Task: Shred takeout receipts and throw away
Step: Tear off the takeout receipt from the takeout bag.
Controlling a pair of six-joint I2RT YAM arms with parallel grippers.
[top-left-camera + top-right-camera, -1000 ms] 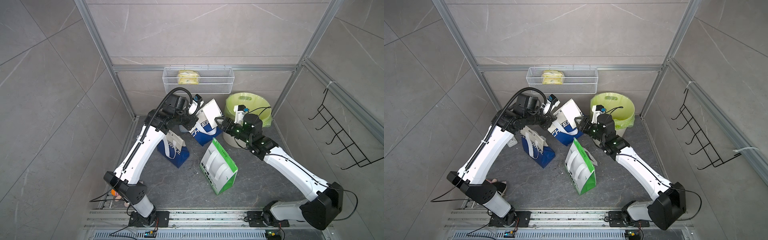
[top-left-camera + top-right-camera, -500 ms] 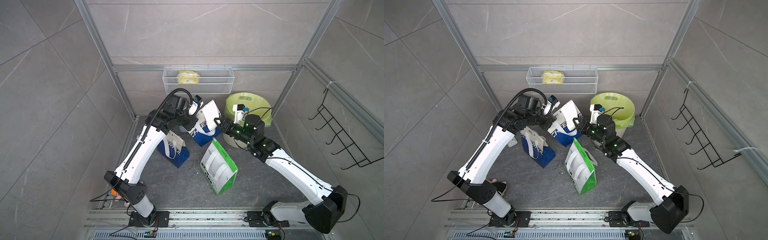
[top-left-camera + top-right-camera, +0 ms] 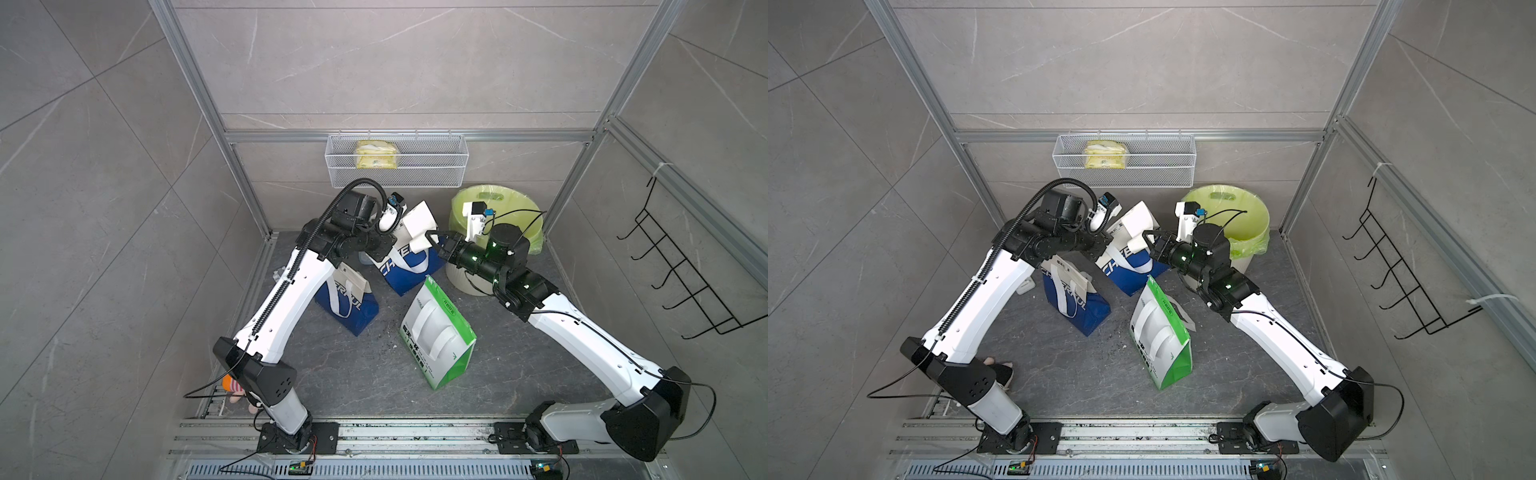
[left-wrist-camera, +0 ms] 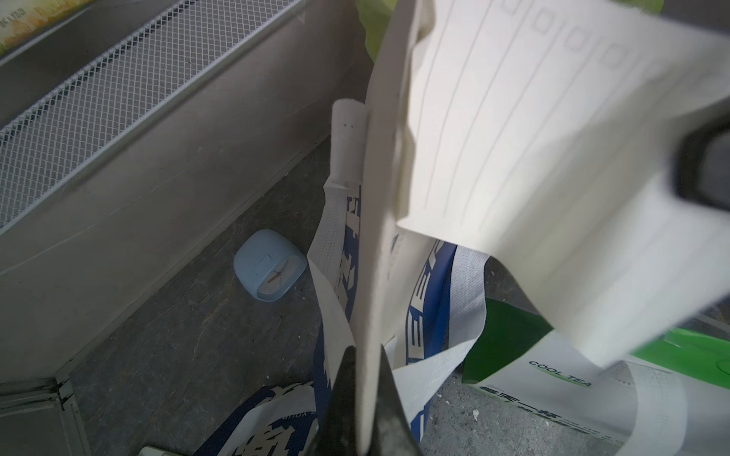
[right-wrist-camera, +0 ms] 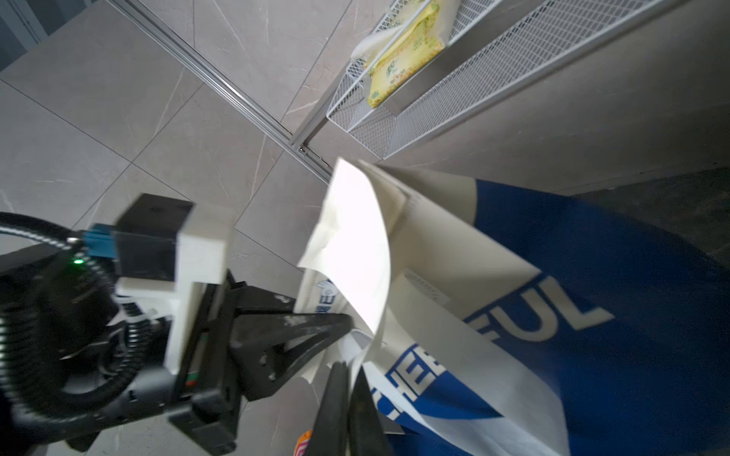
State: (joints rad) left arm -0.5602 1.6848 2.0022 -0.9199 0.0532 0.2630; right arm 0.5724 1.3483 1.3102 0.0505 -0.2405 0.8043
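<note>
Tear step: L gripper & R gripper both clamp one receipt, held above the far blue-white bag, left of the bin. Next, prob. pull apart to rip, then drop pieces in the bin.

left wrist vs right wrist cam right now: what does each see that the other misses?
Left wrist only: a light blue alarm clock on the floor by the wall, the green-and-white bag, and the faint ruled lines on the receipt. Right wrist only: the left arm's wrist camera and the wall tiles behind it; the receipt looks blank white there. Both: the receipt, with the left end effector and the right end effector shut on it, a blue-and-white bag, the wire basket.
</note>
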